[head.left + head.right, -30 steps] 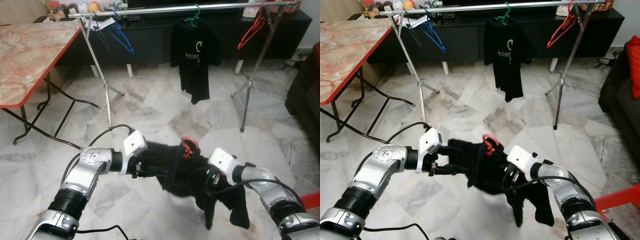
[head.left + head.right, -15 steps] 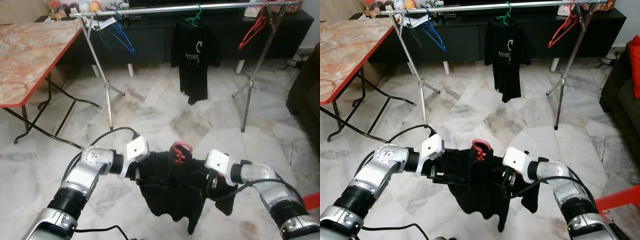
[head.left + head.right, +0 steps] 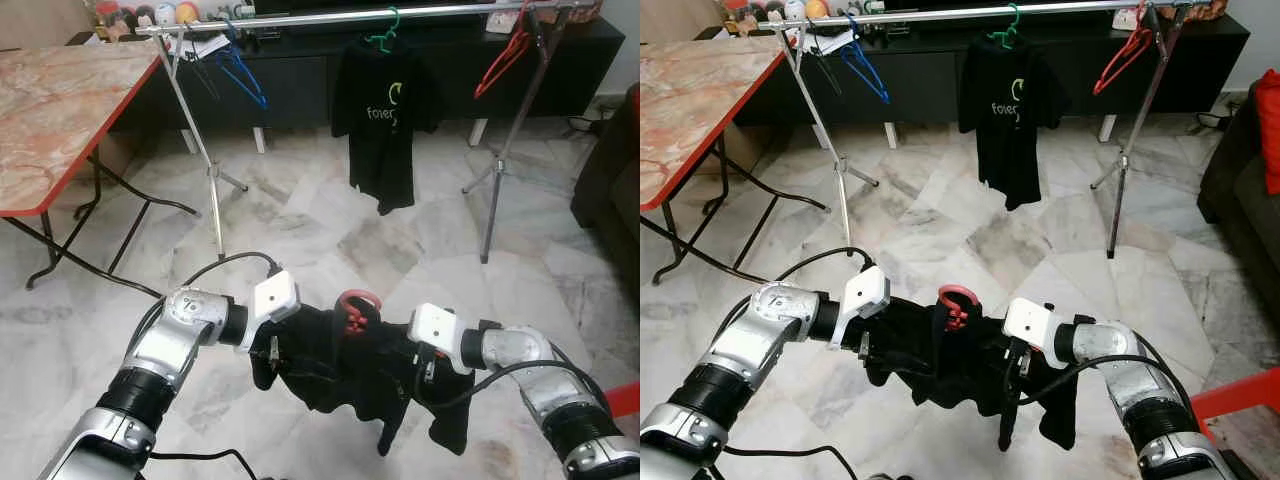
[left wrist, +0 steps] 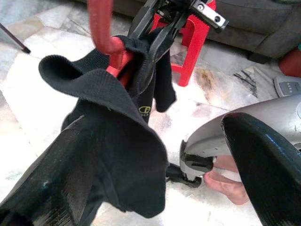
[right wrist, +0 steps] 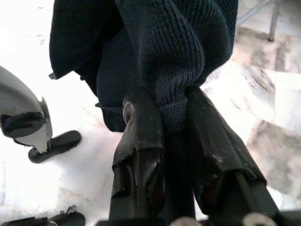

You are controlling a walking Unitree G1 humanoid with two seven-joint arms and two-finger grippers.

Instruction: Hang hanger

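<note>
Right claw (image 5: 169,117) pinches knitted black garment (image 3: 950,355) on red hanger (image 3: 955,300); left claw (image 3: 268,352) gapes wide.

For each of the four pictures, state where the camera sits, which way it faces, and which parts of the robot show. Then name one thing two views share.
Left eye view: on the head, facing forward and down at the clothes rail; both silver arms show.
Right eye view: beside it, same scene.
Left wrist view: along the left gripper, fingers apart around the black garment; a person's foot shows.
Right wrist view: along the right gripper, pinching the garment.
Shared: the red hanger, in the eye views and the left wrist view.
</note>
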